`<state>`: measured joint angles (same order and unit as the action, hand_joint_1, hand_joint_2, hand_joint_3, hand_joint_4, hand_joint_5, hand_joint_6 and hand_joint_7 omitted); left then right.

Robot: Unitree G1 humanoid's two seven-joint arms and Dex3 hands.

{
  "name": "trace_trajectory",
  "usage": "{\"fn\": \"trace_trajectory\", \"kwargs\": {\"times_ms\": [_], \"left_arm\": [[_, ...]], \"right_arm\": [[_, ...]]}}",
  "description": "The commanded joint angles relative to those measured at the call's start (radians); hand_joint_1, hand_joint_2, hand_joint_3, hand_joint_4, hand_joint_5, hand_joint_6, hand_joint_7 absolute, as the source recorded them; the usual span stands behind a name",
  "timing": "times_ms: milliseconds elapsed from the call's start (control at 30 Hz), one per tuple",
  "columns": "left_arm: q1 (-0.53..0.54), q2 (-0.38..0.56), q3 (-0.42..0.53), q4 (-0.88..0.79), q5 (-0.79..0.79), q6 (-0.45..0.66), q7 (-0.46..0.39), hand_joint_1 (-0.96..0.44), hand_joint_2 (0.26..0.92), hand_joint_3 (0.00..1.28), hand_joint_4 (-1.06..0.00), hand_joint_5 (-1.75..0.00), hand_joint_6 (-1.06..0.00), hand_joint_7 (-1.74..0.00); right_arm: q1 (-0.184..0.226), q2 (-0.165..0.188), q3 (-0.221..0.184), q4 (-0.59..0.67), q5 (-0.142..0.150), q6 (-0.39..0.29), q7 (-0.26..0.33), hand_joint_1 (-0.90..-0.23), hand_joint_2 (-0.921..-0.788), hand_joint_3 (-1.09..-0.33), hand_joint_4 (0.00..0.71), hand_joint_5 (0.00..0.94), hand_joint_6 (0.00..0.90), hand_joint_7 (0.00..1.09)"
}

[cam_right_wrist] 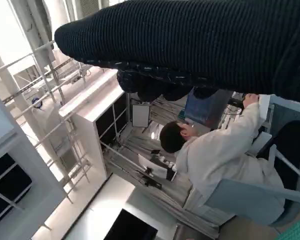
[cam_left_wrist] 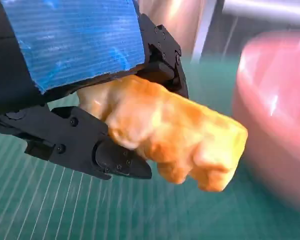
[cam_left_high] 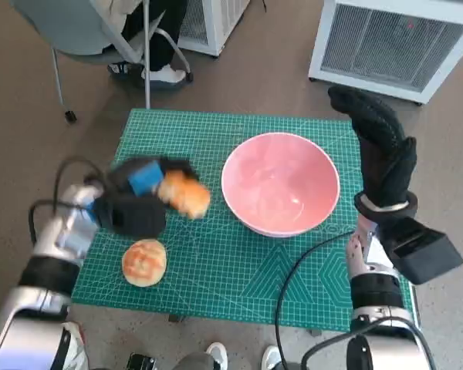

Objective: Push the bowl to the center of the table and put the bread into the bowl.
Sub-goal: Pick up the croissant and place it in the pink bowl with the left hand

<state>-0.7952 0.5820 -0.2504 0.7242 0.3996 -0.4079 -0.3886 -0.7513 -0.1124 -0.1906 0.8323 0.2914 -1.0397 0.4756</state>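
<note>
Over the mat's left half, the left hand grips a lumpy golden bread chunk beside the smooth pink bowl. Right hand hangs upright past the right edge, knitted fingers loose, holding nothing.

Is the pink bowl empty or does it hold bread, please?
Empty: the pink bowl shows only bare interior; the left robot hand holds one bread piece.

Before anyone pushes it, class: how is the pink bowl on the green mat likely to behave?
The wide, rounded pink bowl looks stiff and probably slides rather than bends. It sits upright on the green gridded mat, so tipping seems unlikely unless pushed high on the rim. Its glossy surface may be slippery.
</note>
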Motion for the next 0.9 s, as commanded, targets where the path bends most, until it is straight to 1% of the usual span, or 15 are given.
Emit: {"fn": "trace_trajectory", "kwargs": {"times_ms": [33, 200, 400, 600, 700, 733, 833, 900], "left_arm": [[-0.087, -0.028, 0.03, -0.003, -0.027, -0.025, 0.033, 0.0, 0.918, 0.06, -0.73, -1.22, -0.63, -1.06], [-0.161, -0.075, 0.035, 0.003, -0.026, -0.033, 0.069, 0.0, 0.92, 0.06, -0.74, -1.15, -0.6, -1.15], [-0.245, -0.133, 0.002, 0.084, 0.022, -0.059, 0.138, 0.0, 0.92, 0.06, -0.75, -1.13, -0.59, -1.17], [-0.347, -0.198, -0.049, 0.235, 0.072, -0.102, 0.191, 0.0, 0.92, 0.05, -0.74, -1.19, -0.62, -1.08], [-0.389, -0.234, -0.079, 0.294, 0.102, -0.107, 0.216, 0.0, 0.92, 0.06, -0.7, -1.3, -0.67, -0.98], [-0.399, -0.242, -0.085, 0.309, 0.106, -0.109, 0.219, 0.0, 0.921, 0.06, -0.68, -1.26, -0.66, -1.04], [-0.418, -0.268, -0.104, 0.346, 0.12, -0.109, 0.224, 0.0, 0.921, 0.07, -0.65, -1.22, -0.65, -1.13], [-0.425, -0.283, -0.116, 0.362, 0.13, -0.109, 0.225, 0.0, 0.921, 0.07, -0.66, -1.28, -0.66, -1.05]], "right_arm": [[0.016, 0.003, 0.004, 0.004, -0.005, 0.015, -0.001, -0.603, -0.921, -0.726, 0.394, 0.002, 0.266, 0.2], [0.025, 0.005, 0.006, -0.01, -0.005, 0.016, -0.002, -0.613, -0.921, -0.724, 0.399, 0.004, 0.266, 0.2], [0.038, 0.003, 0.007, -0.025, -0.002, 0.014, 0.001, -0.627, -0.921, -0.721, 0.397, 0.002, 0.259, 0.19], [0.055, -0.001, 0.005, -0.038, -0.001, 0.008, 0.002, -0.628, -0.921, -0.721, 0.393, 0.0, 0.252, 0.18], [0.064, -0.004, 0.003, -0.041, 0.004, 0.007, 0.004, -0.627, -0.921, -0.721, 0.388, 0.0, 0.252, 0.18], [0.066, -0.004, 0.002, -0.043, 0.003, 0.006, 0.003, -0.627, -0.921, -0.721, 0.387, 0.0, 0.253, 0.19], [0.073, -0.006, 0.001, -0.048, 0.004, 0.008, 0.002, -0.626, -0.921, -0.721, 0.386, 0.0, 0.255, 0.19], [0.077, -0.007, 0.0, -0.056, 0.003, 0.01, -0.001, -0.625, -0.921, -0.722, 0.386, 0.0, 0.255, 0.19]]}}
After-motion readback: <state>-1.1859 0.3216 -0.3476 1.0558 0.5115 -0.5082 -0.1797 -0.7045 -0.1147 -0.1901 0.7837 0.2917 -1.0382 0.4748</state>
